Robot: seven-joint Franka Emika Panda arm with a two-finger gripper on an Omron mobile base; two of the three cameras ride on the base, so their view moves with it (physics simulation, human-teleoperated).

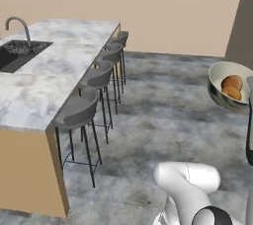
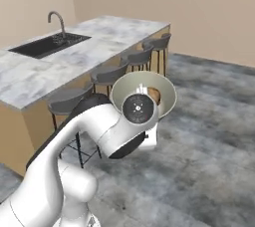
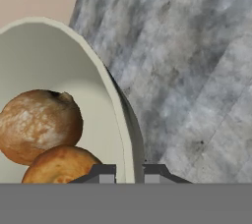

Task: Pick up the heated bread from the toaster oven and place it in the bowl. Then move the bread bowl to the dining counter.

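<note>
We held the bowl [image 1: 225,73] by its rim in our clamped claw [image 3: 129,171], bread [image 3: 39,125] inside, above bare floor; grey stools [image 1: 81,113] lined the kitchen island [image 1: 29,95] well apart

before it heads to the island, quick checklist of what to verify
1. Grip on bowl: gripper is shut on the rim, one finger either side of the wall. Ok.
2. Bread in bowl: two buns lie inside. Ok.
3. Bowl level: it tilts, open side toward the left base camera. Not ok; buns might roll out.
4. Landing spot: dining counter has bare marble beside the sink. Ok.
5. Approach: stools line the near edge, so carry over them. Cannot tell clearance.
</note>
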